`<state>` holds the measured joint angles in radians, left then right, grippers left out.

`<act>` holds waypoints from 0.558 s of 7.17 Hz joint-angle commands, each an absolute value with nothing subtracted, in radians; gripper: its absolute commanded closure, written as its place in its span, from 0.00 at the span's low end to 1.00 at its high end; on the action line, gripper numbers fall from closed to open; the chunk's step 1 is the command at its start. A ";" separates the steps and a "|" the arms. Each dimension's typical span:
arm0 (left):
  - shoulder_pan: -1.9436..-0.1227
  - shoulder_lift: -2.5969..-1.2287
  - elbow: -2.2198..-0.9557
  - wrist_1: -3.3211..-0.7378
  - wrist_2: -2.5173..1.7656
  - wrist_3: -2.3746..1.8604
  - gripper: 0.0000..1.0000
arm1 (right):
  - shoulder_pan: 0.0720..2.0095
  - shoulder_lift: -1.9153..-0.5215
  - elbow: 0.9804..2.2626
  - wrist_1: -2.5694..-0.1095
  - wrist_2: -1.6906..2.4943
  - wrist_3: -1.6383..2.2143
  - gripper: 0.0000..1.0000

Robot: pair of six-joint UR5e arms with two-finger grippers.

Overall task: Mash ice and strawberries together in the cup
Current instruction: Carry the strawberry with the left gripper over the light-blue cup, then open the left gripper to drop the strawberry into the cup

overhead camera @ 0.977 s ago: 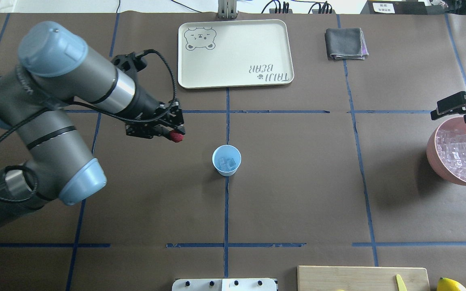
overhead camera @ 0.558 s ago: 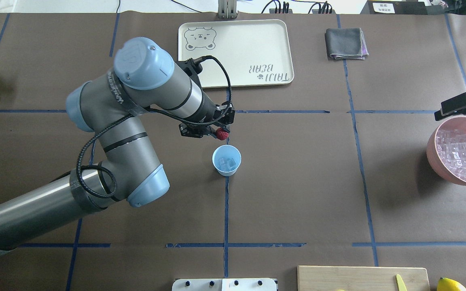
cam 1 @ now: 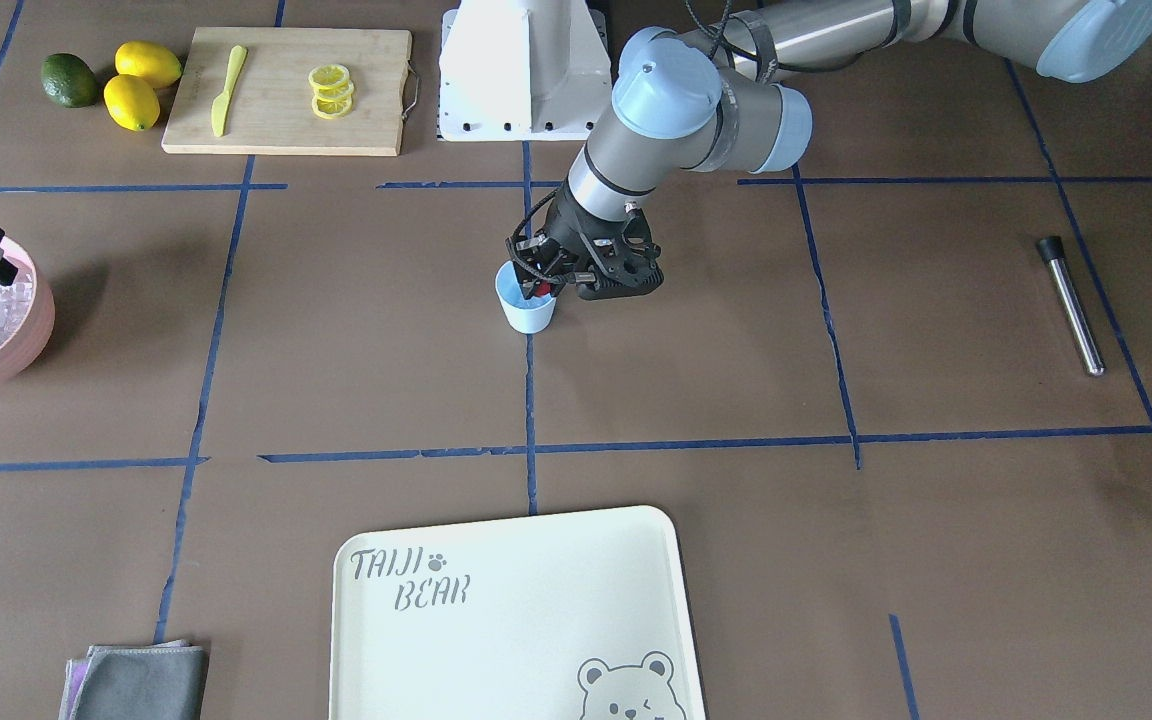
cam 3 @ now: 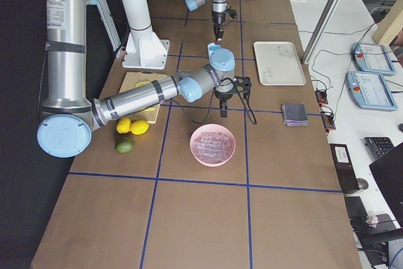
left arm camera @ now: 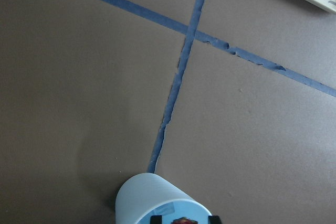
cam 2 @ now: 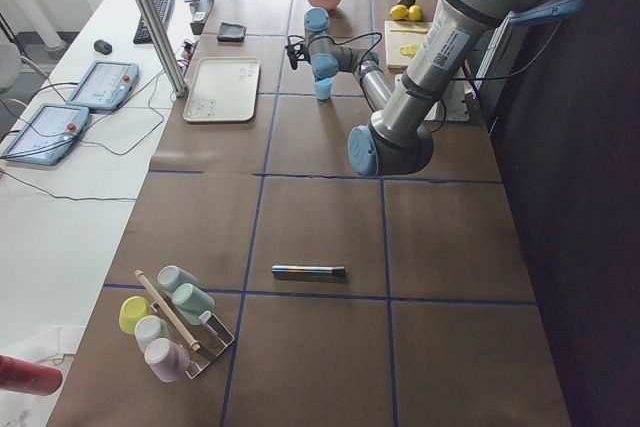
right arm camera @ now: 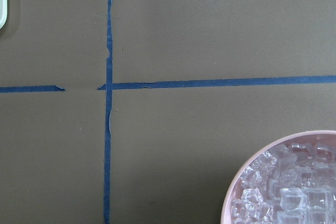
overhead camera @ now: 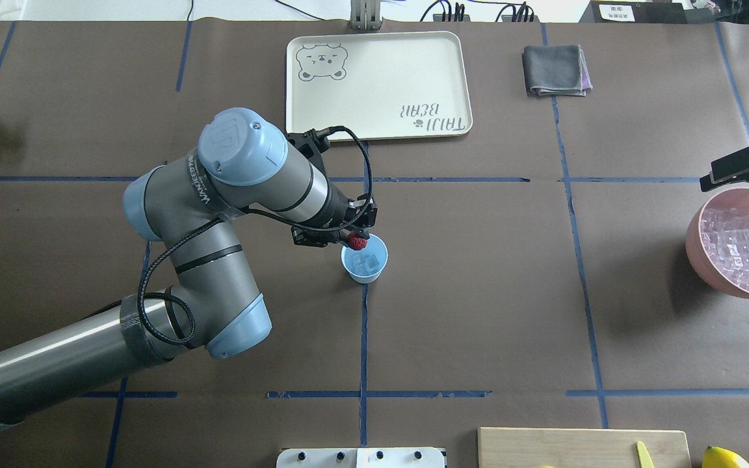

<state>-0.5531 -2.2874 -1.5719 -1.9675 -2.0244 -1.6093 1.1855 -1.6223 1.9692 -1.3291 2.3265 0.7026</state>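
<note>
Since the berry must land among the ice before any mashing, you have the left gripper (cam 1: 542, 284) down at the cup (cam 1: 526, 312). Front view: its fingers are clamped on the strawberry (cam 1: 539, 291), at the rim's 3 o'clock side.

Overhead: the berry is small, roundish and bright red, over the mouth near 11 o'clock and not yet released. The ice (overhead camera: 368, 262), glassy cubes, lies in the bottom. The cup is plain, pale blue, tapered and smooth, upright on the brown bench (overhead camera: 478, 292). The right gripper (overhead camera: 735, 177) hangs by the pink bowl (overhead camera: 692, 244), at its 11 o'clock rim; its fingers are wide apart.

Left wrist: cup wall and a sliver of red at 6 o'clock.

Right wrist: the bowl's heaped cubes at 5 o'clock.
</note>
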 commanded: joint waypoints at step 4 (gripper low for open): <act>-0.549 -2.280 -1.598 -1.976 -2.025 -1.605 0.00 | 1.187 -1.623 1.971 -1.333 2.326 0.704 0.00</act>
<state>-0.5480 -2.2808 -1.5938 -1.9745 -2.0237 -1.6078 1.1887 -1.6241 1.9763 -1.3328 2.3268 0.7028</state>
